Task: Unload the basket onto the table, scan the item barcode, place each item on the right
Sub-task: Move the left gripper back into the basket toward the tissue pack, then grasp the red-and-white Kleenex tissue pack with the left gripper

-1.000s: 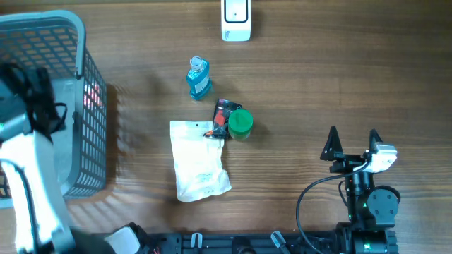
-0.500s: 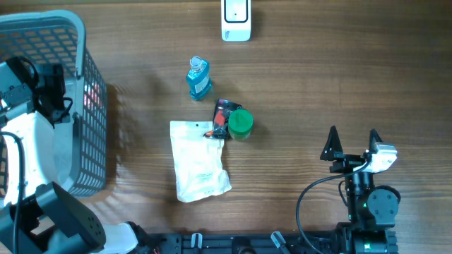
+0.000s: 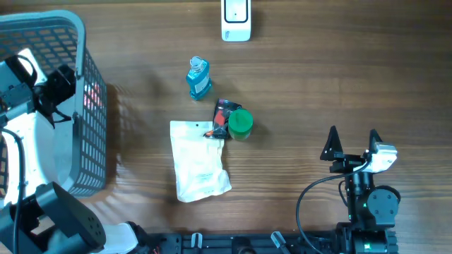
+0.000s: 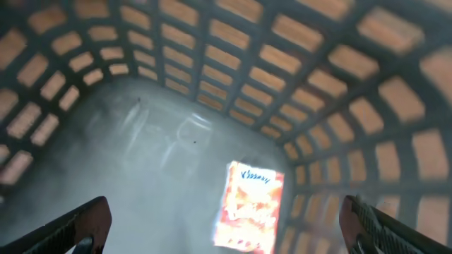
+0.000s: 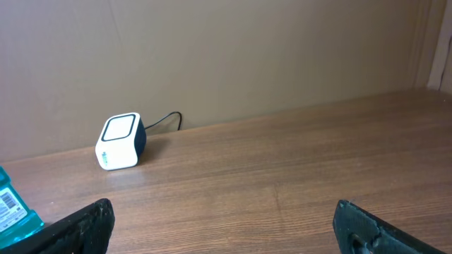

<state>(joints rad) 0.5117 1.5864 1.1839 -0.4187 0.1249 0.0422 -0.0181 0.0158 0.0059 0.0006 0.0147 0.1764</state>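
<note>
The left gripper [image 3: 60, 81] is held over the grey basket [image 3: 95, 152], which stands at the left edge of the worktop [image 3: 339, 77]. Compared with 1 second ago, this gripper has been moved down and to the right, closer to the right wall of the basket. In the last half second only a small further shift is seen. Its jaws are spread wide and nothing is held between them. In the left wrist view, an orange packet [image 4: 251, 208] is seen lying flat on the basket floor, below the open fingers and close to one wall.

The right gripper [image 3: 351, 144] is found near the front right corner of the worktop. No change is seen in it. Its 2 fingers stand fully apart and nothing is gripped.

The other things have not been moved. The white scanner [image 3: 236, 20] is placed at the far edge, near the middle. A blue bottle [image 3: 199, 77] lies nearer the centre. In front of it, a green-lidded jar [image 3: 241, 123] is touching a dark red packet [image 3: 224, 115], which overlaps the top right corner of a white pouch [image 3: 199, 161].
</note>
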